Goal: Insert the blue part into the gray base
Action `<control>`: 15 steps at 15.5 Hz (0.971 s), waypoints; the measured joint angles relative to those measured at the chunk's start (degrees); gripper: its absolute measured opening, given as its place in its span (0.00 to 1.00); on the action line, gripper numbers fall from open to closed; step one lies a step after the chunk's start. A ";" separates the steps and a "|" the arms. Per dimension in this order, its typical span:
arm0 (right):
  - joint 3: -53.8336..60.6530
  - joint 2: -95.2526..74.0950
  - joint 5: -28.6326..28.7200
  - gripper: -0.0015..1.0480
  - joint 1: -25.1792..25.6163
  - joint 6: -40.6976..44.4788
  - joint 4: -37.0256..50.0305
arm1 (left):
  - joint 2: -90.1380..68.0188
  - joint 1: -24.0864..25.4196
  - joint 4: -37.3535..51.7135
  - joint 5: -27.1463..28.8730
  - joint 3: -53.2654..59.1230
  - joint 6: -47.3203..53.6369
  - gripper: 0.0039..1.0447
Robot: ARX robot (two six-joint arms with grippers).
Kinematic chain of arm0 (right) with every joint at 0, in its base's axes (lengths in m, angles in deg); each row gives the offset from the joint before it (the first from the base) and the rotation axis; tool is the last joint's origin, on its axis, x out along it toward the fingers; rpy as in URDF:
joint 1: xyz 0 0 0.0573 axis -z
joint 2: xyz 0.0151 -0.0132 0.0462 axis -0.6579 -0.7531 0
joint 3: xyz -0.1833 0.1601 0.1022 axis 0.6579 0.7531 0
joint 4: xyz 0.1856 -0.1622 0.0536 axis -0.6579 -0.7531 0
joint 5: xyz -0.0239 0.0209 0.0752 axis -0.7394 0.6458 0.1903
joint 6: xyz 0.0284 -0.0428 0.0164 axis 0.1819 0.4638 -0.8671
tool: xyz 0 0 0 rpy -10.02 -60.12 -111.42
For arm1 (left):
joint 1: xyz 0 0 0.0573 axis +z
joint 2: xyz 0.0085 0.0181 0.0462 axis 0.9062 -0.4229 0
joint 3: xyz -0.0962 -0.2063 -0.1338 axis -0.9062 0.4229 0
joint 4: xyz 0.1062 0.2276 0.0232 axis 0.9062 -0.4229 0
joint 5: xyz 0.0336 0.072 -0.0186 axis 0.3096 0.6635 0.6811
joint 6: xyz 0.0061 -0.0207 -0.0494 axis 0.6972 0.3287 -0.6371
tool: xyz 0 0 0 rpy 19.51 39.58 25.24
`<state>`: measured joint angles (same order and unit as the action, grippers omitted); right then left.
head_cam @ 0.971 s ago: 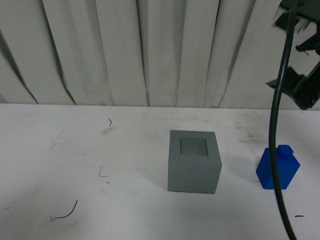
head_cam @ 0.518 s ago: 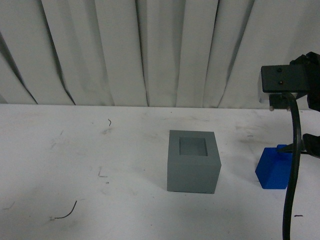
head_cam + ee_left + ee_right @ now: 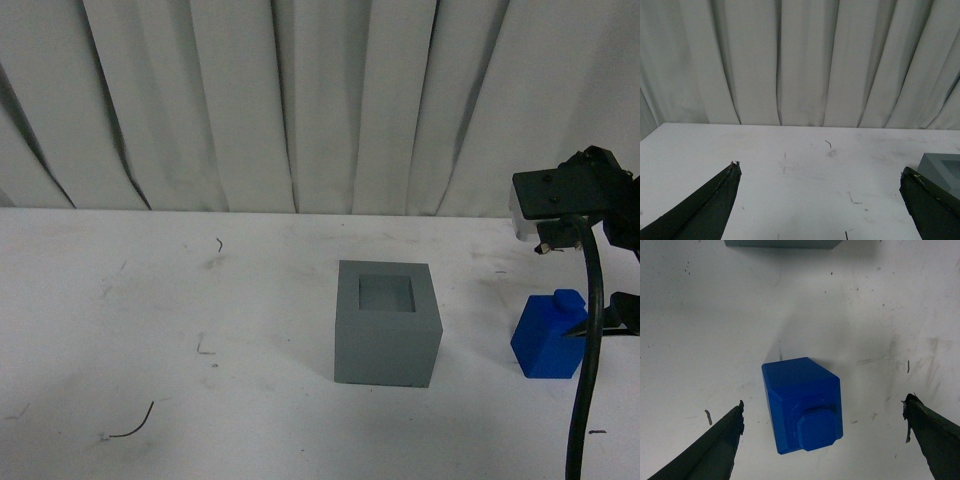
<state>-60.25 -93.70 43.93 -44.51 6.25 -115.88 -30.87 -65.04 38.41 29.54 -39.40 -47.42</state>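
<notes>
White table (image 3: 150,330): my right gripper (image 3: 822,402) has dropped over the blue part (image 3: 800,390).
My fingers are spread either side; grasping comes next.

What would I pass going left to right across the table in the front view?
Thin dark scrap → gray cube → blue block.

Bright blue part (image 3: 545,347), matte gray base (image 3: 387,350), white table (image 3: 150,320) with dark scuffs, off-white pleated curtain (image 3: 250,100), black cable (image 3: 583,400)
</notes>
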 joint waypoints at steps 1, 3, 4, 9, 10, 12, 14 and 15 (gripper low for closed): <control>-0.48 -0.98 -0.59 0.94 0.00 0.22 -0.39 | 0.00 0.00 0.00 0.00 0.00 -0.02 0.94; -0.52 -3.13 -1.64 0.94 0.02 0.77 -0.15 | 0.00 0.00 0.00 0.00 0.00 0.00 0.94; -0.46 -4.13 -1.62 0.94 0.02 0.94 0.63 | 0.00 0.00 -0.02 -0.02 0.00 -0.02 0.94; -0.68 -6.91 -0.81 0.94 0.46 1.18 1.70 | 0.00 0.00 -0.02 0.00 0.00 -0.02 0.94; -0.70 -7.30 -0.70 0.94 0.81 1.31 1.77 | 0.00 0.00 -0.02 0.00 0.00 -0.02 0.94; -0.70 -7.48 -0.72 0.94 1.20 1.33 2.12 | 0.00 0.00 0.00 0.00 0.00 -0.02 0.94; -0.72 -7.56 -0.70 0.94 1.20 1.33 2.38 | 0.00 0.00 -0.02 0.00 0.00 0.00 0.94; -0.72 -7.56 -0.44 0.87 1.20 1.33 3.28 | 0.00 0.00 0.00 0.00 0.00 -0.02 0.94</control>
<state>-60.97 -101.26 43.50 -43.31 7.59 -112.60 -30.87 -65.04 38.41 29.54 -39.40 -47.44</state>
